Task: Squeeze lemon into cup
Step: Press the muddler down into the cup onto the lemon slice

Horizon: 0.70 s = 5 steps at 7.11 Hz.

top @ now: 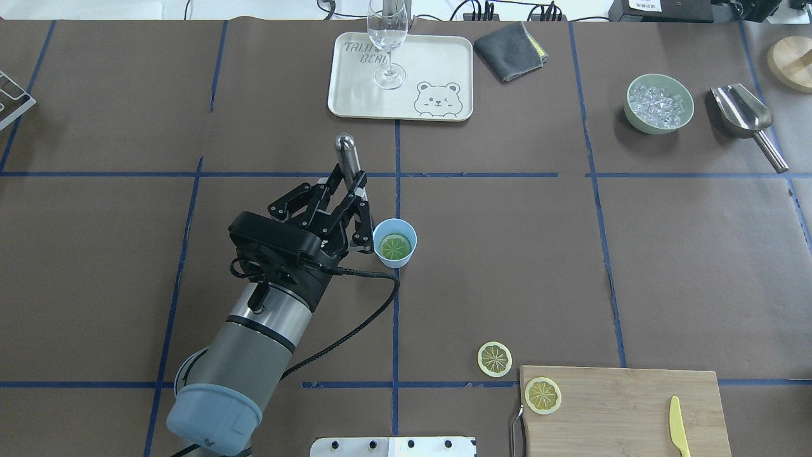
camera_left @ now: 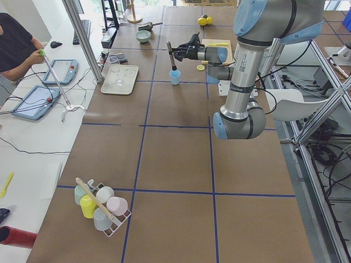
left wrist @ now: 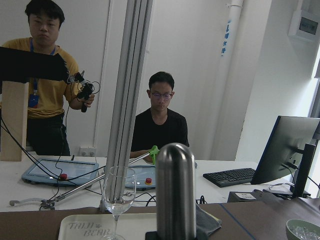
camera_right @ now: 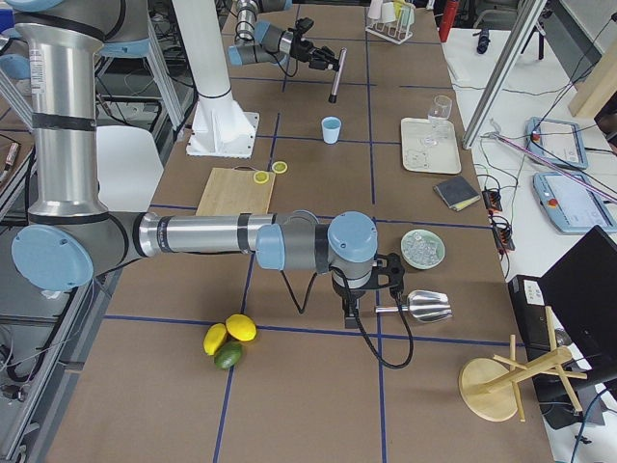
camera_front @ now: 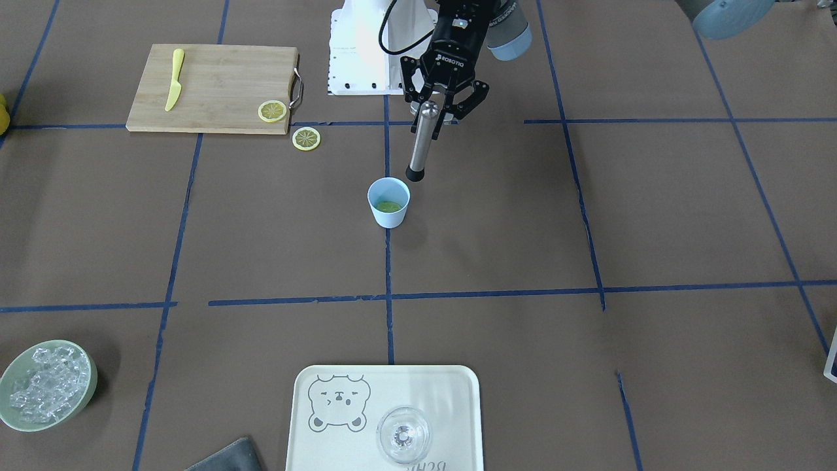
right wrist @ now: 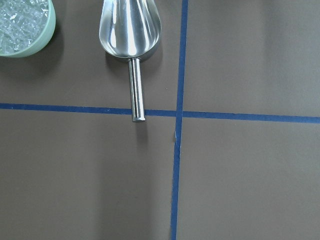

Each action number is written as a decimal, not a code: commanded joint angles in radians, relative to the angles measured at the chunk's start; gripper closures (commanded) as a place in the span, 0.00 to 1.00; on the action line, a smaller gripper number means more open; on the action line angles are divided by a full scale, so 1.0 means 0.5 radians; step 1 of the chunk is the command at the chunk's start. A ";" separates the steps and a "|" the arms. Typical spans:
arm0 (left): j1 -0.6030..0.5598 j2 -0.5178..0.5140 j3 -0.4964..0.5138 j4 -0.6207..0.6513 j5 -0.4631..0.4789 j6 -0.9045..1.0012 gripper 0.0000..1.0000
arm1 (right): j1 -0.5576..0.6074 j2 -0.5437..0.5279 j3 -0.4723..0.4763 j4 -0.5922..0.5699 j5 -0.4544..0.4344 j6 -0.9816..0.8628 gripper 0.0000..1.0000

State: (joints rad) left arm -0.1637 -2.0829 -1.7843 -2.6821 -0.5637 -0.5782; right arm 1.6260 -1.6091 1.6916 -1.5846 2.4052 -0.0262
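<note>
Lemon slice [camera_front: 388,207] in cup [camera_front: 391,220], rim hiding part; left hand [camera_front: 433,116] grips muddler [camera_front: 418,147].

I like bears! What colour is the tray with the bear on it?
The tray is cream with a grey bear drawing, clearest in the overhead view.

You have a bamboo cutting board [top: 622,406] near right, with a yellow plastic knife [top: 677,426] lying on it. On the far side a wine glass [top: 387,38] stands upright on the bear-print tray [top: 438,63], with a grey cloth [top: 510,42] just to its right. Further right are a green bowl of ice [top: 656,129] and a steel scoop [top: 742,111].
</note>
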 commanded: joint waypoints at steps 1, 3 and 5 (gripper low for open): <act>0.002 -0.092 0.065 -0.014 -0.084 0.040 1.00 | 0.000 0.000 0.001 0.000 0.000 0.000 0.00; 0.002 -0.093 0.193 -0.157 -0.085 0.040 1.00 | 0.000 0.000 0.004 0.000 0.000 0.000 0.00; 0.005 -0.102 0.231 -0.180 -0.094 0.040 1.00 | 0.000 0.000 0.004 0.000 0.000 -0.003 0.00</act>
State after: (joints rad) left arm -0.1616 -2.1306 -1.6809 -2.7611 -0.6068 -0.5585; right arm 1.6260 -1.6091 1.6932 -1.5846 2.4053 -0.0264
